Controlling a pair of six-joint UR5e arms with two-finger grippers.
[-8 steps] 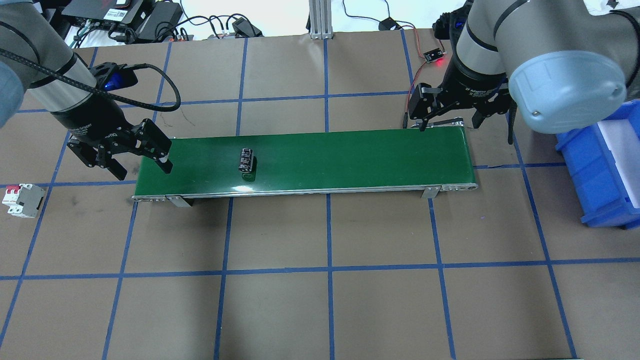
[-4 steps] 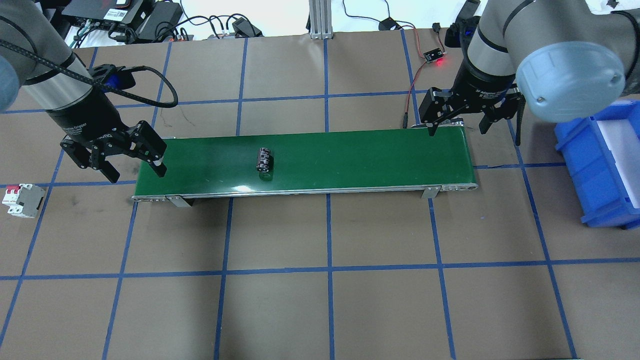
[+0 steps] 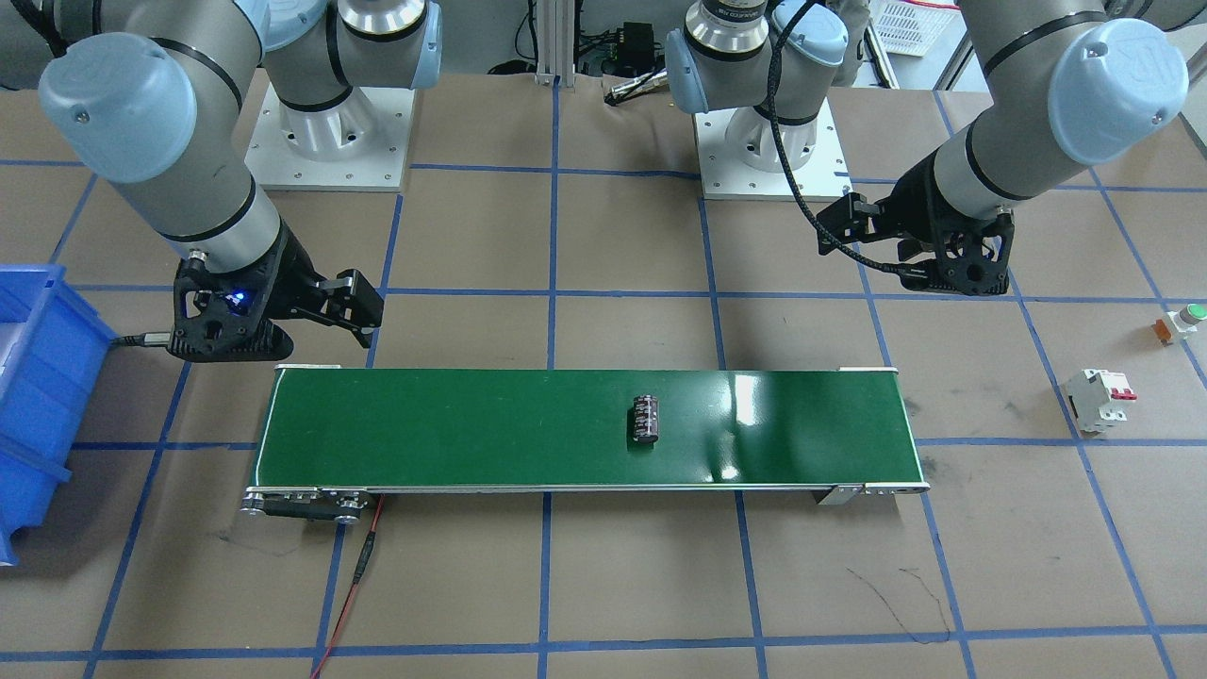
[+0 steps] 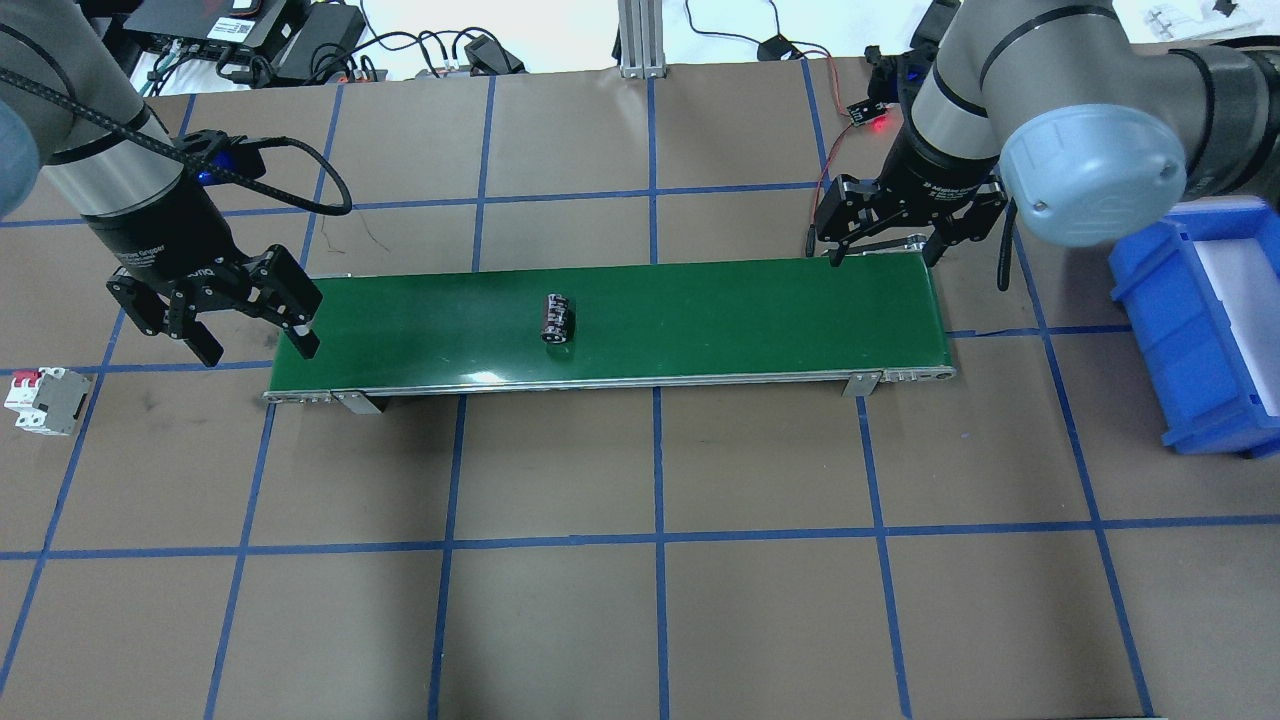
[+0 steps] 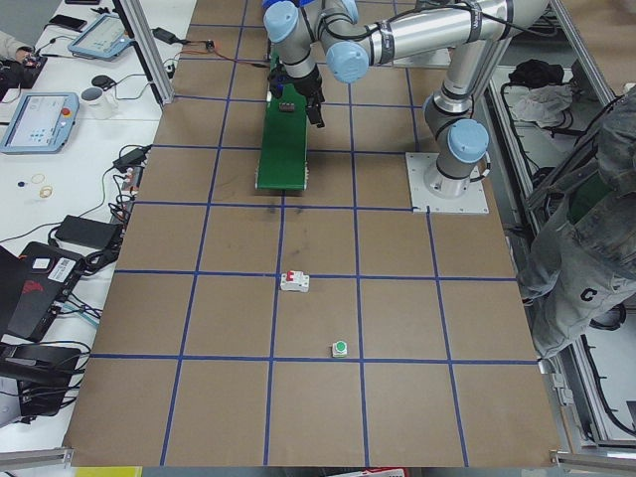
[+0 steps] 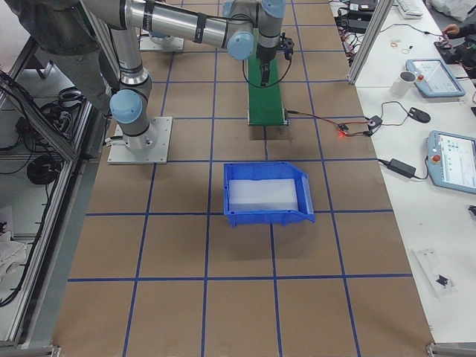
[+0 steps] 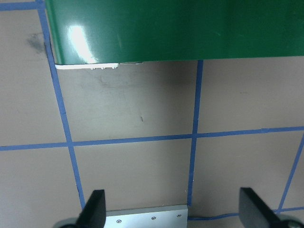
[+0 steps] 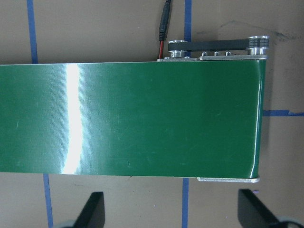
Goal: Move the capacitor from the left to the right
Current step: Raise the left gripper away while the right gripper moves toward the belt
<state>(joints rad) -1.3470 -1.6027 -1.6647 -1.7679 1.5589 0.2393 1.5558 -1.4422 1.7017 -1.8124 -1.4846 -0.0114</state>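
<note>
Capacitor: the capacitor (image 4: 557, 318) lies on its side on the green conveyor belt (image 4: 720, 305), long axis across the belt. It sits near the belt's middle, a little toward the table's left end, touching neither gripper.
Belt: runs parallel to the table's long edges. A glare patch shows on it in the front view.
Left gripper: the left gripper (image 4: 257, 348) hangs by the belt's left end, on the side toward the robot's edge of the table. Jaws spread wide, nothing between them. The wrist view shows its fingers (image 7: 95, 209) over bare brown table, with the belt's corner ahead.
Right gripper: the right gripper (image 4: 885, 257) hangs by the belt's right end, also on the robot's side. Jaws spread wide, nothing held. The wrist view shows the belt's end and pulley ahead of the fingers (image 8: 92, 209).
Breaker: a white breaker (image 4: 40, 400) with red switches stands on the table toward the left end, well apart from the belt.
Push button: a green-topped push button (image 3: 1183, 319) sits near the breaker, nearer the robot's edge.
Bin: a blue bin (image 4: 1200, 330) sits toward the table's right end, past the belt.
</note>
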